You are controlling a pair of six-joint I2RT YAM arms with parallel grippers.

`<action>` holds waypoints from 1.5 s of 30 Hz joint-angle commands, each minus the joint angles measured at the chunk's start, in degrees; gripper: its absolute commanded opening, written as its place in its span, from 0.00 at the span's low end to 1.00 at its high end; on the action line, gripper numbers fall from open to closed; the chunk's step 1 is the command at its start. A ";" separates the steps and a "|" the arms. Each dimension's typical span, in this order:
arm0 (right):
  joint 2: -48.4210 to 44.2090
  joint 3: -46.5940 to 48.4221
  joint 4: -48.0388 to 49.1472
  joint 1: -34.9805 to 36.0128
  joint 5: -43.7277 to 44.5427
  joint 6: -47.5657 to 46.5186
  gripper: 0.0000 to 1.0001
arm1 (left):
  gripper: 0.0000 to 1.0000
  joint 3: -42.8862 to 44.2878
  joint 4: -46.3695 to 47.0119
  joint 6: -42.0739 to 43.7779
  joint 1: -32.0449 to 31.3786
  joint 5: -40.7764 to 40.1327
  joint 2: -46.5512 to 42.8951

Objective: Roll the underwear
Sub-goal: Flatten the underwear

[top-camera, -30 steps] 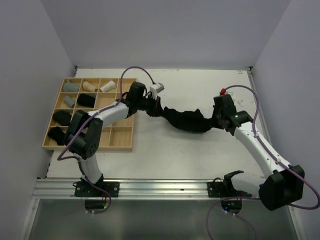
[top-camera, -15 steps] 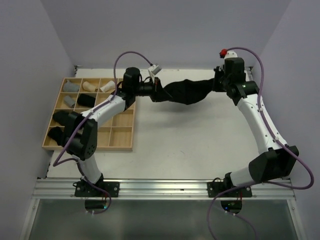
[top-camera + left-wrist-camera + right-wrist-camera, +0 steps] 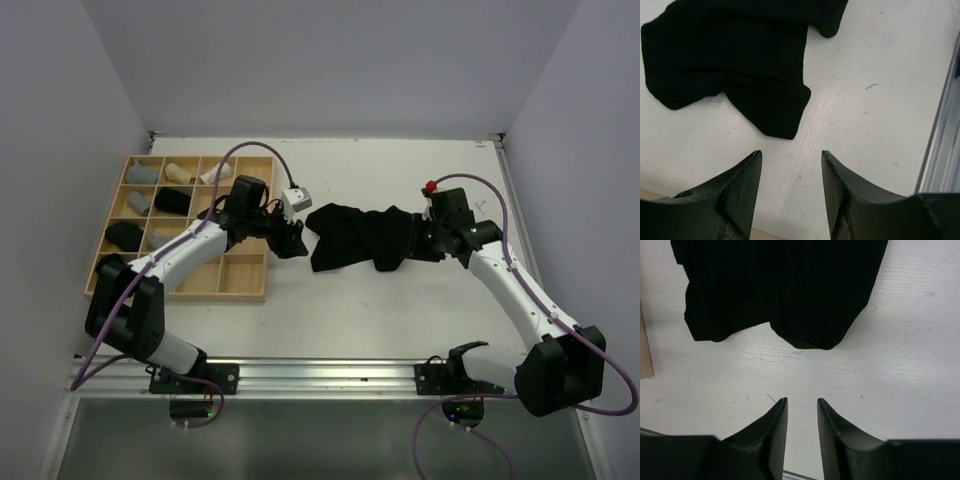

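A limp black underwear (image 3: 358, 238) lies spread and crumpled on the white table between my two grippers. My left gripper (image 3: 296, 243) sits just off its left edge, open and empty. In the left wrist view the underwear (image 3: 740, 65) lies ahead of the left gripper (image 3: 791, 153), apart from the fingertips. My right gripper (image 3: 418, 242) is at the cloth's right edge, open. In the right wrist view the underwear (image 3: 785, 290) lies beyond the right gripper (image 3: 802, 400), with bare table between the fingers.
A wooden grid tray (image 3: 180, 296) stands at the left, under my left arm. It holds rolled garments: grey (image 3: 143, 173), beige (image 3: 180, 172), white (image 3: 214, 174) and black (image 3: 172, 200). A metal rail (image 3: 320, 375) runs along the near edge.
Both grippers carried the stretched black underwear from the far side down to the table's middle, then opened and let it go. The cloth now rests on the table.
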 commanded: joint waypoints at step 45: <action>3.54 -12.44 20.59 -1.03 11.87 7.55 0.57 | 0.00 13.04 0.74 21.51 -16.67 -31.75 6.53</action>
